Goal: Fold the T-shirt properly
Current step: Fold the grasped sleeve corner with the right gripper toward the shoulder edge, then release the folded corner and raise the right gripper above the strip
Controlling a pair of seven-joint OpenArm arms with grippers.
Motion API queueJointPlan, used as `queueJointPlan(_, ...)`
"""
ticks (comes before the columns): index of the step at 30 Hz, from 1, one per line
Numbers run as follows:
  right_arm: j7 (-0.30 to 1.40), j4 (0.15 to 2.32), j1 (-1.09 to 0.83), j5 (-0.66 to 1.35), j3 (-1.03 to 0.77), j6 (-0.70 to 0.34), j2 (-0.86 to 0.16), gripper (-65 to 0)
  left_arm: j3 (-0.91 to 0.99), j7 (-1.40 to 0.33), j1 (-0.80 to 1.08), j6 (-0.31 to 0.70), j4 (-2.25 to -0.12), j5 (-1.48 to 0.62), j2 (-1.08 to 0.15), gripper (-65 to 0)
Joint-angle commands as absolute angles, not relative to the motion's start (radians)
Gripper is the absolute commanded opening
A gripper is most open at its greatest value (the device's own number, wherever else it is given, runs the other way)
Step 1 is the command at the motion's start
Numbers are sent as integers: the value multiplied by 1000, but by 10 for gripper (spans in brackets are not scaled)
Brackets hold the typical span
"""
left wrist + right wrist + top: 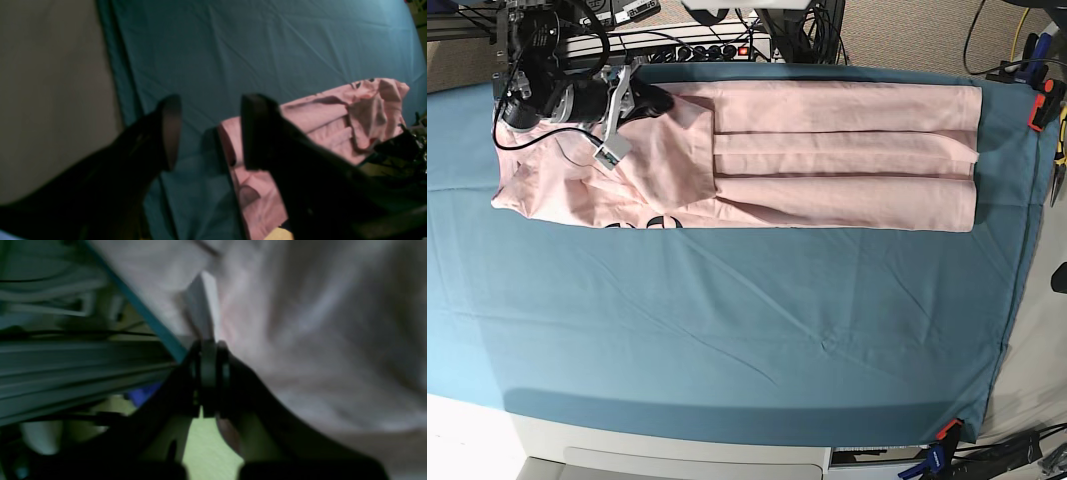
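The pale pink T-shirt lies along the far side of the teal table cloth, folded lengthwise into a long band. Bits of black lettering peek out at its near left edge. My right gripper sits at the shirt's far left part. In the right wrist view it is shut on a fold of the shirt's fabric. My left gripper is open and empty above the cloth, just off the shirt's end. It is not clearly seen in the base view.
Cables and electronics crowd the table's back edge behind the right arm. Clamps hold the cloth at the right edge, and another clamp sits at the front right corner. A bare grey surface shows beside the cloth.
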State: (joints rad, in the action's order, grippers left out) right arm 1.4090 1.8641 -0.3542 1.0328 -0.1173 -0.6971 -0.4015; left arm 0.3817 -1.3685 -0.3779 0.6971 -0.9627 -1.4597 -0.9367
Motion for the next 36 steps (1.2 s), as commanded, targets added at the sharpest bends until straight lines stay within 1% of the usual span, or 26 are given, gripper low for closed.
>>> queueJointPlan(1, 1396, 1879, -349, 1016, -126, -698, -416, -605, 390, -1353, -399, 698, -975, -1484, -970, -352)
queueJointPlan(2, 1396, 1879, -349, 984, -126, -698, -416, -565, 390, -1353, -399, 698, -975, -1484, -970, -352)
queueJointPlan(4, 1396, 1879, -349, 937, -126, -698, -416, -456, 390, -1353, -399, 698, -976, -1484, -970, -352)
queueJointPlan(5, 1396, 1879, -349, 915, -126, -698, -416, -413, 390, -1353, -399, 698, -975, -1484, -970, -352)
queueJointPlan(6, 1396, 1879, -349, 892, -126, -698, -416, -386, 390, -1353, -399, 698, -975, -1484, -970, -352)
queueJointPlan(8, 1378, 1879, -348, 842, -126, -698, -416, -382, 390, -1353, -399, 698, -975, -1484, -970, -352)
queueJointPlan(11, 1301, 1879, -343, 776, -126, -698, -416, -382, 390, -1353, -399, 698, -975, -1484, -970, -352)
queueJointPlan(13, 1282, 1879, -332, 766, -126, -698, -416, -382, 390, -1353, -399, 698, -975, -1484, -970, -352)
queueJointPlan(15, 1284, 1879, -316, 799, -126, -698, -416, -382, 390, -1353, -399, 698, -975, -1484, -970, -352)
queueJointPlan(20, 1349, 1879, -280, 991, -126, -698, -416, -382, 390, -1353, -399, 698, -975, -1484, -970, -352)
queueJointPlan(25, 1364, 1879, -274, 1063, -126, -698, -415, -382, 390, -1353, -399, 698, -975, -1484, -970, -352)
queueJointPlan(30, 1365, 1879, -274, 1052, -126, -698, -415, -382, 390, -1352, -399, 698, -975, -1484, -970, -352)
queueJointPlan(32, 1372, 1879, -274, 1136, -126, -698, -415, -382, 390, -1352, -399, 698, -975, -1484, -970, -352)
queueJointPlan(33, 1396, 1880, -274, 1215, -126, -698, -415, -382, 390, -1352, -399, 698, -975, -1484, -970, -352)
queueJointPlan(36, 1396, 1880, -266, 1439, -126, -698, -408, -382, 390, -1352, -399, 698, -975, -1484, -970, -352)
